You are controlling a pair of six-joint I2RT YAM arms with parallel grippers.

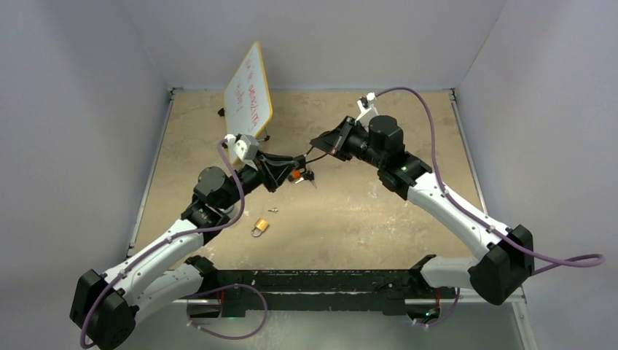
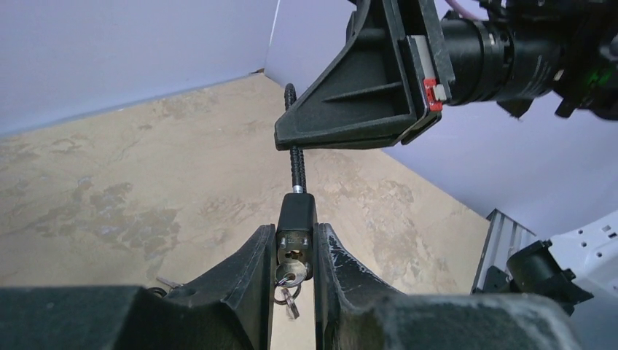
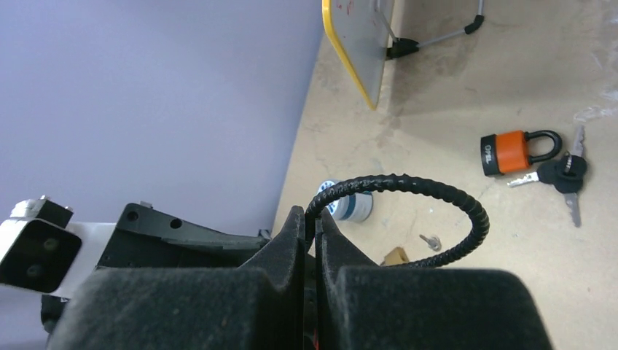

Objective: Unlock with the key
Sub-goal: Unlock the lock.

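My left gripper point(image 2: 295, 235) is shut on the black body of a cable lock point(image 2: 296, 216), held above the table. A silver key point(image 2: 293, 274) sits in its brass keyhole, with a key ring point(image 2: 290, 299) hanging below. The lock's black ribbed cable point(image 2: 297, 164) runs up to my right gripper point(image 2: 364, 95). In the right wrist view, my right gripper point(image 3: 312, 219) is shut on one end of that cable point(image 3: 444, 193), which loops out to the right. From the top view, the left gripper point(image 1: 297, 172) and right gripper point(image 1: 316, 143) face each other mid-table.
On the table lie an orange padlock point(image 3: 514, 152) with black-headed keys point(image 3: 565, 172), a brass padlock point(image 1: 259, 227) with a small loose key point(image 1: 273, 211) near it, and a white-and-blue roll point(image 3: 351, 204). A yellow-edged whiteboard point(image 1: 248, 91) stands at the back left.
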